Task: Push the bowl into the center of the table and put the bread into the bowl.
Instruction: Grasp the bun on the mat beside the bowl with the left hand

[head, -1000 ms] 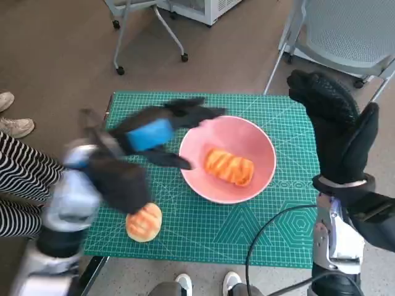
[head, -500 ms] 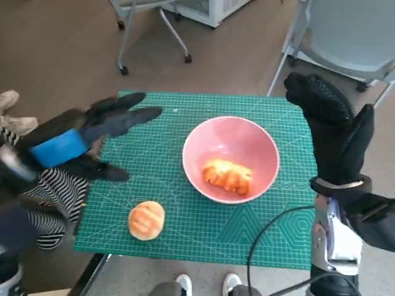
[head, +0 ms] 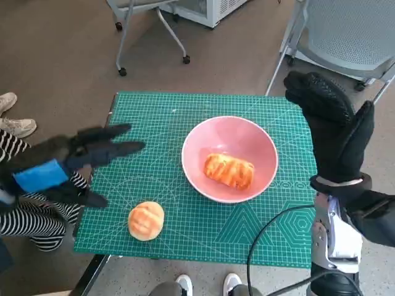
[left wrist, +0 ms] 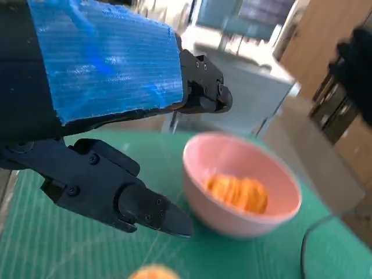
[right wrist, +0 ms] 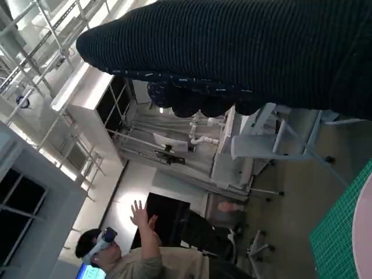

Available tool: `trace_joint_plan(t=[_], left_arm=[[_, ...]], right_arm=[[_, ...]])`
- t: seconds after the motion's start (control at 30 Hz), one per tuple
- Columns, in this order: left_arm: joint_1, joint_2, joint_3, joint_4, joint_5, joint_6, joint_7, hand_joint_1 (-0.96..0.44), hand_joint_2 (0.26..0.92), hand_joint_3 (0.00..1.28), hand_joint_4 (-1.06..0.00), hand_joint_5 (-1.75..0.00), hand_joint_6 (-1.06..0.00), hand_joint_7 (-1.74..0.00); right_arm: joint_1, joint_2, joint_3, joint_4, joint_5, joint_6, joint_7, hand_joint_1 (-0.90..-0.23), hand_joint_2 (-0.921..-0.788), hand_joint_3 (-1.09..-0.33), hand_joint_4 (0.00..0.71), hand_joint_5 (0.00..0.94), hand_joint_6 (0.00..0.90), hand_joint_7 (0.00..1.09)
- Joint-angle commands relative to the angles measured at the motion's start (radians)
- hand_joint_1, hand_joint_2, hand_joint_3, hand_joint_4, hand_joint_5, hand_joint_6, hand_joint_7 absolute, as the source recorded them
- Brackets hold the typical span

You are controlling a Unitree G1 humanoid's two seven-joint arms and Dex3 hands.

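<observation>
- A pink bowl [head: 229, 159] is seen on the green cutting mat [head: 185, 111] that covers the bench, near the mat's middle and a little toward the robot's right.
- A long striped bread [head: 229, 171] is seen lying inside the bowl, tilted across its bottom.
- A second, round bread [head: 145, 220] is seen on the mat outside the bowl, near the mat's front edge on the robot's left, well apart from the bowl.
- The left hand [head: 58, 168] is held at the mat's left edge, blurred, with its fingers spread apart; nothing is held in it and neither bread is touched by it.
- The right hand [head: 333, 129] is raised upright at the mat's right side, its glove fingers extended and nothing gripped.
- A person's striped trouser leg [head: 24, 213] and pale shoes [head: 12, 117] are seen on the floor at the left.
- Chair legs on castors [head: 151, 37] are seen beyond the bench.
- In the right wrist view a person [right wrist: 145, 256] with one hand raised is seen.
</observation>
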Motion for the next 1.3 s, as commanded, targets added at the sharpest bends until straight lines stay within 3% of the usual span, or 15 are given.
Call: trace_joint_plan(t=[0.03,0.57,0.77,1.3], left_arm=[[0.055,0.013,-0.012,-0.035,0.009,0.004,-0.003,-0.50,0.800,0.00,-0.21,-0.02,-0.30,-0.16],[0.117,-0.002,-0.085,-0.050,0.063,0.006,0.022,-0.43,0.778,0.00,-0.20,0.00,-0.30,-0.12],[0.153,-0.014,-0.172,-0.072,0.192,0.026,0.051,-0.39,0.770,0.00,-0.16,0.00,-0.28,-0.09],[0.165,-0.102,-0.301,0.055,0.282,-0.053,0.137,-0.29,0.736,0.00,-0.15,0.00,-0.30,-0.05]], right_arm=[[0.000,-0.002,0.001,0.018,0.013,0.018,0.011,-0.672,-0.921,-0.631,0.191,0.000,0.091,0.52],[0.002,-0.006,0.001,0.007,0.022,0.032,0.018,-0.678,-0.921,-0.619,0.190,0.000,0.090,0.52],[0.010,-0.024,-0.009,-0.002,0.029,0.045,0.031,-0.680,-0.921,-0.619,0.189,0.000,0.089,0.52],[0.023,-0.036,-0.014,-0.014,0.023,0.049,0.040,-0.691,-0.921,-0.616,0.194,0.002,0.089,0.52]])
